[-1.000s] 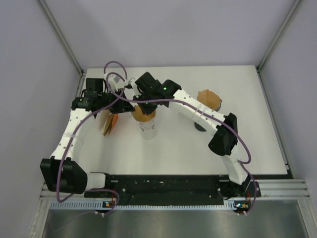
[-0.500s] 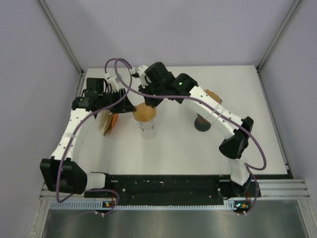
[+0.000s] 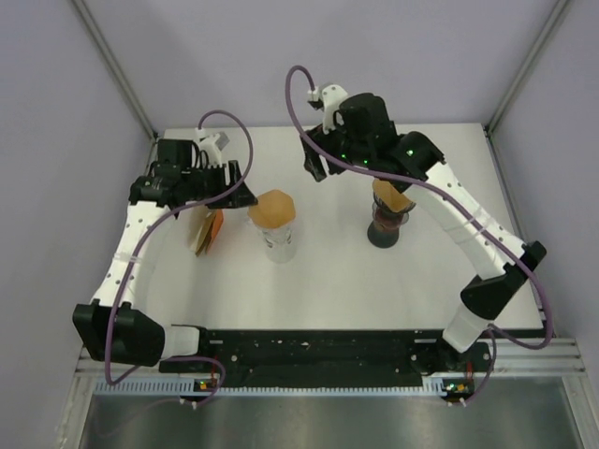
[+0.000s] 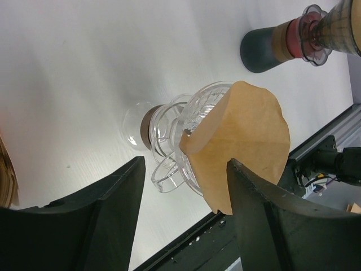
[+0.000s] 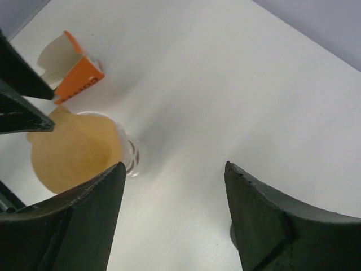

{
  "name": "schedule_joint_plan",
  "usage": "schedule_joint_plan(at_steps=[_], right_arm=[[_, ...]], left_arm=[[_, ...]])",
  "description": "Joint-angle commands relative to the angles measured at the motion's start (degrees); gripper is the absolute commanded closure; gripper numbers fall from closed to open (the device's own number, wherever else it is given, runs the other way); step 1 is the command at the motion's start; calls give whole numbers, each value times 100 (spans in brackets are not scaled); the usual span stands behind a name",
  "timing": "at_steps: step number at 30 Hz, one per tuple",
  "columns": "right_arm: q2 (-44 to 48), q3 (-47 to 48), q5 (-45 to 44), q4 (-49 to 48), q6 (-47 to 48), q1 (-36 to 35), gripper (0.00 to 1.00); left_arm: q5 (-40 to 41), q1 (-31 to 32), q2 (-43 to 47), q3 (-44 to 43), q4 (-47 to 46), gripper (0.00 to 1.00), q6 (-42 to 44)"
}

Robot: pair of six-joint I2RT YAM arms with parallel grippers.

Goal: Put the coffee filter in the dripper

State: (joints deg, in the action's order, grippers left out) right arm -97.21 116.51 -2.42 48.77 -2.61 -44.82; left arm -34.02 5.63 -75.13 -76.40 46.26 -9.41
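Note:
The brown paper coffee filter (image 3: 272, 207) sits in the clear glass dripper (image 3: 279, 243) at the table's middle, its rim standing above the glass. In the left wrist view the filter (image 4: 248, 141) rests in the dripper (image 4: 194, 121) just past my fingertips. My left gripper (image 3: 241, 195) is open right beside the filter's left edge, holding nothing (image 4: 185, 164). My right gripper (image 3: 312, 166) hangs open above and behind the dripper, well off it. From the right wrist view (image 5: 175, 166) the filter (image 5: 73, 155) lies below left, with only bare table between the fingers.
An orange and white filter box (image 3: 206, 229) stands left of the dripper, also seen as the box (image 5: 79, 73). A second dripper on a dark base (image 3: 387, 224) stands to the right under the right arm. Walls enclose the table.
My right gripper let go of the filter, opened, and rose back and to the right. My left gripper opened wider beside the filter, which stayed in the dripper.

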Motion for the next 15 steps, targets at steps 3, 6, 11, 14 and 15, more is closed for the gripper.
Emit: schedule_joint_plan(at_steps=[3, 6, 11, 14, 15], right_arm=[[1053, -707, -444, -754, -134, 631, 20], [1467, -1164, -391, -957, -266, 1061, 15], [2152, -1981, -462, -1194, -345, 2000, 10], [2565, -2473, -147, -1317, -476, 3002, 7], [2662, -2649, 64, -1361, -512, 3423, 6]], left_arm=[[167, 8, 131, -656, 252, 30, 317], [212, 8, 87, -867, 348, 28, 404], [440, -140, 8, -1280, 524, 26, 510], [791, -518, 7, -1325, 271, 23, 326], [922, -884, 7, -1273, 78, 20, 247]])
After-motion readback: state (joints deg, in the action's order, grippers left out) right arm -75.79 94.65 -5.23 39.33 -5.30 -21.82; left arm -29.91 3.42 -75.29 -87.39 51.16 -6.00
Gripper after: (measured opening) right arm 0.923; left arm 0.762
